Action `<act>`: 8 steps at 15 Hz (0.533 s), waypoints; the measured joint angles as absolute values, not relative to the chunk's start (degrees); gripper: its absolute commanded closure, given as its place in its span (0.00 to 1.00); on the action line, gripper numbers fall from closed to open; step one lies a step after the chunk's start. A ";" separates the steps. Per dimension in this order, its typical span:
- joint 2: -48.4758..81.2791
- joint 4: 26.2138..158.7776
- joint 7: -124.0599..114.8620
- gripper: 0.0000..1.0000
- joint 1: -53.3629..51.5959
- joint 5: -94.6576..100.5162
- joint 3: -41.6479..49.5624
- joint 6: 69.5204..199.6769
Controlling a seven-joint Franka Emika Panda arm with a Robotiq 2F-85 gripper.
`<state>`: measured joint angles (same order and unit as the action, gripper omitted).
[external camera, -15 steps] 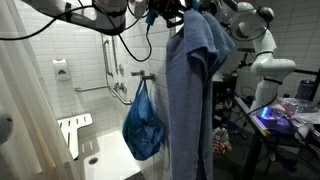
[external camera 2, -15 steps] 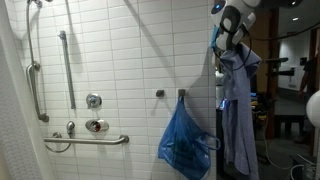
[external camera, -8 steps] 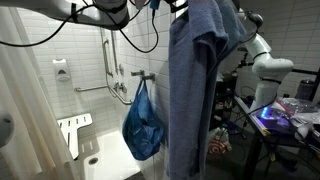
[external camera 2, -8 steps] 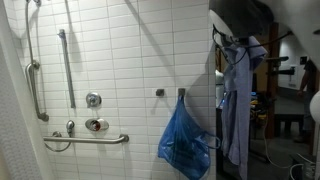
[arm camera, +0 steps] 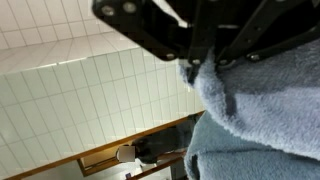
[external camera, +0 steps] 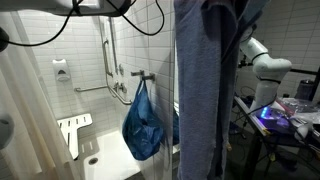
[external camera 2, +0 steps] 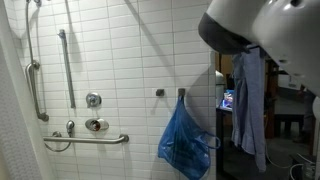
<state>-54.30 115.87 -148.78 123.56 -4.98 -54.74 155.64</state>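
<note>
Fuzzy blue cloth towel (arm camera: 250,125); glossy white tiles (external camera 2: 130,50)

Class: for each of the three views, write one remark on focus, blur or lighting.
Wrist view: the hand is a dark, soft-edged silhouette, shut on the blue cloth, against the pale tiled wall. In an exterior view, the robot arm sits near the lens, a large blurred shape. In an exterior view, the blue bag looks sharp; a purple light glows at the right.

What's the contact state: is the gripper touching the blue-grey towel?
Touching. In the wrist view the gripper is shut on the top edge of the towel, with fabric bunched between its fingers and no gap.
</note>
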 measured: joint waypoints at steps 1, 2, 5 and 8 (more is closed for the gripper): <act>-54.25 115.15 -148.29 0.99 123.74 -4.03 -54.35 155.92; -53.96 114.33 -147.20 0.99 123.77 -2.87 -54.24 156.49; -51.57 111.29 -140.31 0.99 122.48 0.37 -54.36 157.68; -48.12 108.53 -132.24 0.99 120.29 2.54 -54.44 158.83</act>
<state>-48.12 108.53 -132.24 120.29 2.54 -54.44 158.83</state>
